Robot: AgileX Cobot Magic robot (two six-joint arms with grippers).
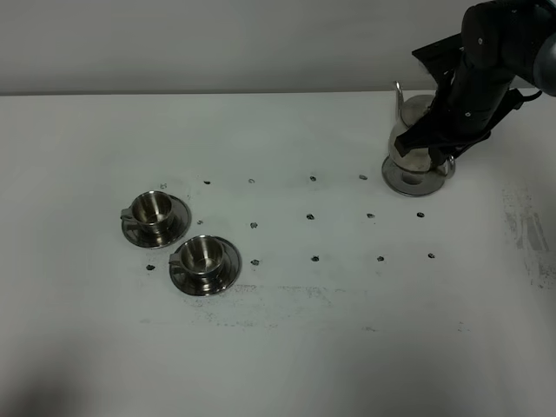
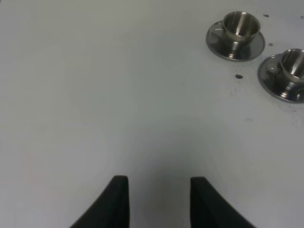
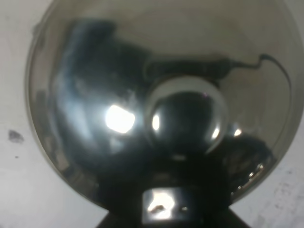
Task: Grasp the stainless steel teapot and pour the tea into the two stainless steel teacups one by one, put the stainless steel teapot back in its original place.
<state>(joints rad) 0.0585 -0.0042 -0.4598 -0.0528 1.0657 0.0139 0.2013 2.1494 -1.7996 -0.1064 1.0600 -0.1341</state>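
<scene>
The stainless steel teapot (image 1: 410, 130) is held in my right gripper just above the flat steel disc (image 1: 408, 182) at the back right, with its thin spout pointing to the back left. My right gripper (image 1: 437, 139) is down over the pot at its handle side. The right wrist view is filled by the domed lid (image 3: 95, 71) and its knob (image 3: 185, 118), and the jaws are lost in the dark. The two stainless steel teacups (image 1: 152, 207) (image 1: 201, 254) sit on saucers at the front left and also show in the left wrist view (image 2: 241, 26) (image 2: 294, 64). My left gripper (image 2: 159, 194) is open and empty, well away from the cups.
The white table (image 1: 287, 347) carries rows of small dark marks (image 1: 313, 215) between the cups and the pot. Faint scuff lines run in front of the cups. The table's back edge meets a pale wall (image 1: 217, 43). The left arm is out of the high view.
</scene>
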